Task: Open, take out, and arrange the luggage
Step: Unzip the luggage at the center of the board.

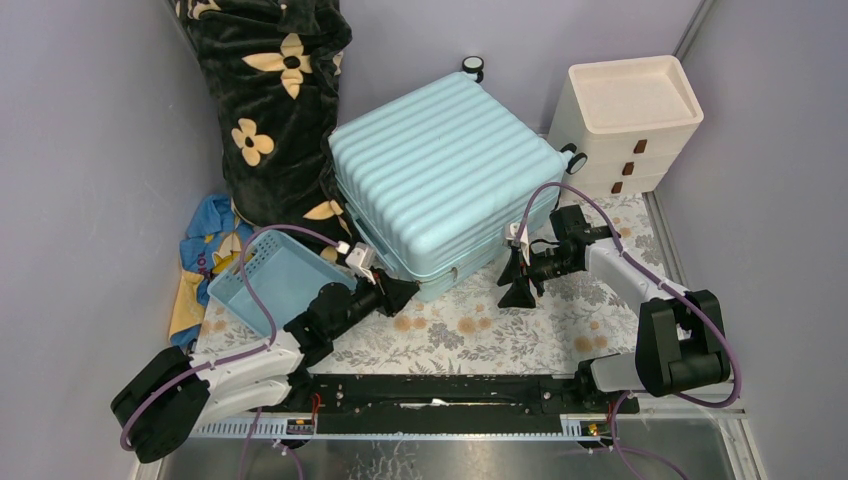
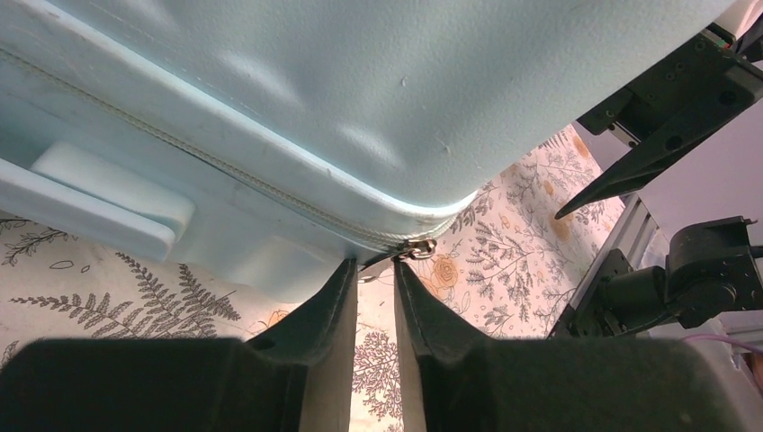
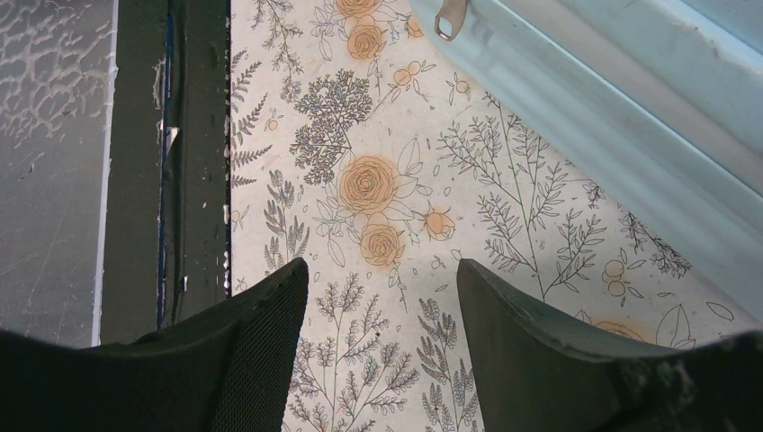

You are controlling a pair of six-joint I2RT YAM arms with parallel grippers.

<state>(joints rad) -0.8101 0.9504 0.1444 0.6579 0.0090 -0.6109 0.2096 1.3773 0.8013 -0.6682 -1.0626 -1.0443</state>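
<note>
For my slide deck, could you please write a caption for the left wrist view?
Left claw, tips narrowly apart, at the zipper pull on the luggage corner.

Luggage (image 1: 440,180): shell moulded in ribbed hard plastic, finely grained, faintly glossy; zip pull (image 2: 418,247) made of shiny metal. Table cover (image 1: 470,330): floral print, matt. Blanket (image 1: 280,90): plush pile cloth. Basket (image 1: 275,275) and drawer unit (image 1: 630,110): smooth plastic
</note>
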